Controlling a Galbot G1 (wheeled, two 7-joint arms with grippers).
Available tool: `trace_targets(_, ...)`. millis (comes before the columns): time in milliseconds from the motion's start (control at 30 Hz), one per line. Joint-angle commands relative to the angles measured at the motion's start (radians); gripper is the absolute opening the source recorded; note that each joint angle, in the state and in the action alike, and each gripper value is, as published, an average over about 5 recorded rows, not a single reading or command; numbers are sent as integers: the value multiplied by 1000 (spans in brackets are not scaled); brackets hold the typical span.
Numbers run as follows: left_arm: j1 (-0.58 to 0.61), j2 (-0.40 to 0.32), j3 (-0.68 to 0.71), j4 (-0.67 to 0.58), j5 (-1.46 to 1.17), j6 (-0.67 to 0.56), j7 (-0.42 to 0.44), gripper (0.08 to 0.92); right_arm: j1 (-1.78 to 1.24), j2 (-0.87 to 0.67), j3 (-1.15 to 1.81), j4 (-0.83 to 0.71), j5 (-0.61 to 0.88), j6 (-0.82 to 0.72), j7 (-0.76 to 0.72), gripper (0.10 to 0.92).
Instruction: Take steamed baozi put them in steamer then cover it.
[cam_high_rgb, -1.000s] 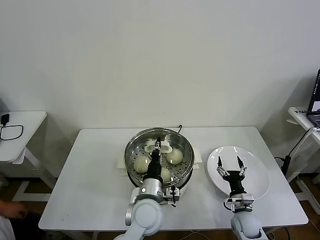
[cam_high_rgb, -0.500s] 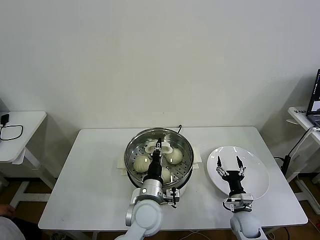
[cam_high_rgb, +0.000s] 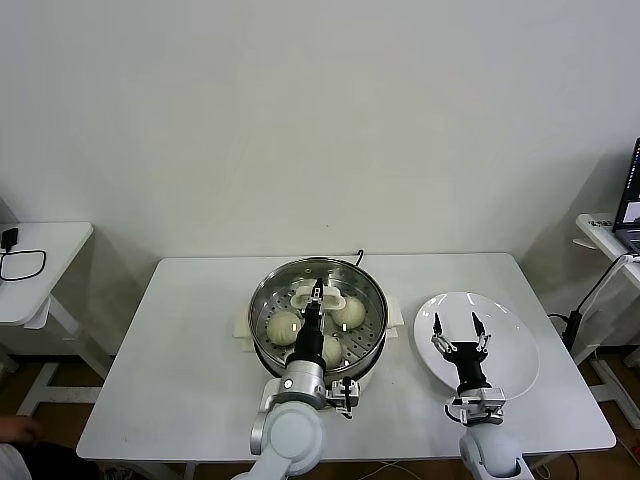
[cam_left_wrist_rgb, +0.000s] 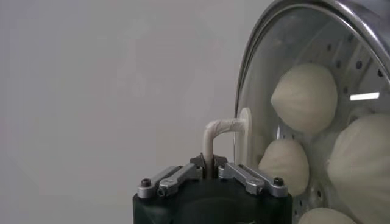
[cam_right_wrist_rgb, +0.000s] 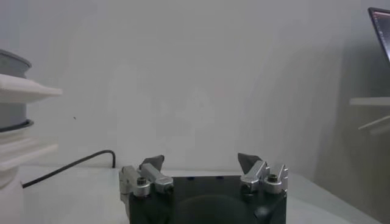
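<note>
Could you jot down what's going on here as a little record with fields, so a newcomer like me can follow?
Buns: cream-white pleated baozi inside the shiny round steel steamer
Lid: clear glass cover with white oblong handle, on the steamer
Left gripper: fingers shut on the cover's handle
Right gripper: fingers open, above the flat white plate
Surface: white table

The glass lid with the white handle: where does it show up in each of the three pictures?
Head view: the lid sits over the steamer at table centre, its handle held by the left end effector.
Left wrist view: the lid fills the right side.
Right wrist view: not visible.
Shared landmark: the white handle.
</note>
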Motion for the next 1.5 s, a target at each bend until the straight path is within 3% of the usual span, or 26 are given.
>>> trace_targets(33,3,-5,-7,-2,-1,-3,-2,186,-2,-1,0,6,0,1,0,823)
trace_targets(200,9,-5,-8,-18,-4,-2,-1,219,-4,-3,0,5,0,1,-1,823)
trace_targets(433,36,11,-9,-69,-19,2,3,417,-3,-6,-1,8,2,0,0,823)
trace_targets(733,141,98,-10,-242,-115,13,12,670,13,-8,-9,2,7,-1,1,823)
trace_targets(1000,242,172,-23,-377,-268,1,11,812,20,-23,-15,3,35,-5,-12,823)
trace_targets(1133,275,200,-86,-451,-529,-15,-55,822,9,-37,-23,44,89,-42,-10,823)
trace_targets(1267,311,197,-236,-506,-934,-73,-241,822,-9,-58,-23,103,120,-78,1,823)
trace_targets(1367,324,171,-407,-471,-1238,-168,-363,823,-26,-74,-22,134,130,-91,-3,823)
trace_targets(1500,330,153,-607,-348,-1517,-307,-378,823,-49,-86,-18,154,165,-95,-39,823)
